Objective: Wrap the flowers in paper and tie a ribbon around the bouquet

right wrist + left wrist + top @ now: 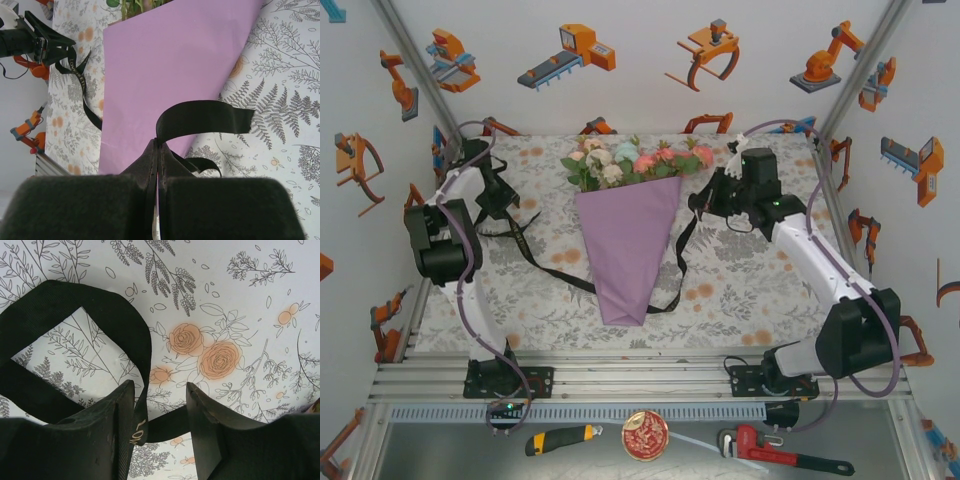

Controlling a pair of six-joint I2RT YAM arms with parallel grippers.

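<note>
Now pinching the long black fabric ribbon [200, 117] in the right gripper [157, 150], beside the lilac-purple paper-cone bouquet [625, 250] of pastel flowers [635, 160] lying on the floral-print tablecloth [740, 270]. Holding the left gripper [160, 390] partly spread, straddling that ribbon.

left hand [160, 390]: jaws apart | right hand [158, 150]: clamped on ribbon [200, 117]

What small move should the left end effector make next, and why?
Probably close the left end effector on the ribbon. Its jaws stand apart, and the strip lies loose between them against one finger. The right end effector is shut on the other part of the ribbon, near the bouquet. Tying likely needs both sides held.
</note>
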